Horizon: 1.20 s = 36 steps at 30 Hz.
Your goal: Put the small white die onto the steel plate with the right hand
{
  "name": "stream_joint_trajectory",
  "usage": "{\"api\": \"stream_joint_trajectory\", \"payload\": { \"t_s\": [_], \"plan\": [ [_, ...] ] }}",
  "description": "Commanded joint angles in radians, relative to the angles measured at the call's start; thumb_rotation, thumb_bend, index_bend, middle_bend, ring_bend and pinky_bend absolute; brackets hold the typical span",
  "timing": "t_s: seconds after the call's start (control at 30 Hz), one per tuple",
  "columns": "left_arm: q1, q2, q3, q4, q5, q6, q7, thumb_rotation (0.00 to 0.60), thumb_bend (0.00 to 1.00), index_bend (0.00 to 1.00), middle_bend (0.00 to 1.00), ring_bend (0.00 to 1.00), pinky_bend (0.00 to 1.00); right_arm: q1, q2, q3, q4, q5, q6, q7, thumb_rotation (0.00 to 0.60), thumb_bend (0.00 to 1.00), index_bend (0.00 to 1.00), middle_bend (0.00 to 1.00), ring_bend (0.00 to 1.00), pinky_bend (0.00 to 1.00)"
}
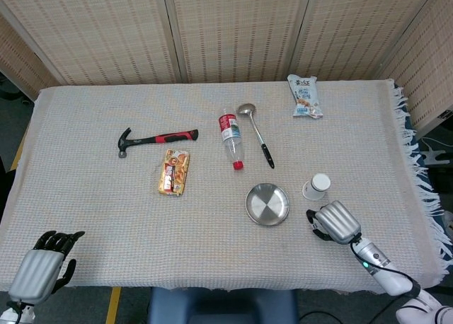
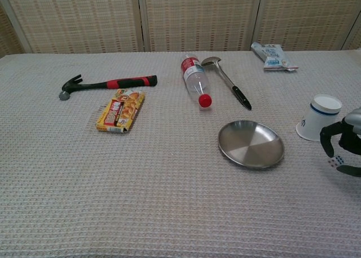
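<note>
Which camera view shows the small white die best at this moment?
The chest view shows it best: the die is visible with its dots between the dark fingers of the right hand, beside the white cup. In the head view the right hand covers it, so the die cannot be seen.
</note>
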Motion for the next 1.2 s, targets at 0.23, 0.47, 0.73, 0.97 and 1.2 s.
{"api": "stream_joint_trajectory", "payload": {
  "t_s": [0.23,0.47,0.73,0.97,1.2],
  "plan": [
    [0.001,0.002,0.000,0.000,-0.002,0.001,-0.005,0.600,0.52,0.19,0.28,0.22,0.19,0.101,-0.069,0.079,0.037,0.070,-0.131,0.002,0.600,0.23,0.62,0.90,0.73,0.97],
    [0.003,0.005,-0.001,0.000,0.002,0.009,-0.014,0.600,0.52,0.19,0.28,0.22,0.19,0.140,-0.145,0.094,0.118,0.066,-0.133,0.070,0.600,0.22,0.58,0.90,0.72,0.96],
    [0.003,0.008,-0.001,-0.001,0.006,0.013,-0.020,0.600,0.52,0.19,0.28,0.22,0.19,0.142,-0.170,0.079,0.154,0.010,-0.031,0.143,0.600,0.12,0.49,0.78,0.58,0.89],
    [0.003,0.008,0.000,-0.003,0.007,0.011,-0.018,0.600,0.52,0.19,0.28,0.22,0.19,0.138,-0.129,0.067,0.102,0.029,-0.049,0.110,0.600,0.09,0.40,0.49,0.40,0.75],
    [0.004,0.008,0.000,-0.003,0.006,0.012,-0.020,0.600,0.52,0.19,0.28,0.22,0.19,0.095,-0.166,0.132,0.146,0.073,0.077,0.016,0.600,0.09,0.36,0.42,0.30,0.65]
  ]
}}
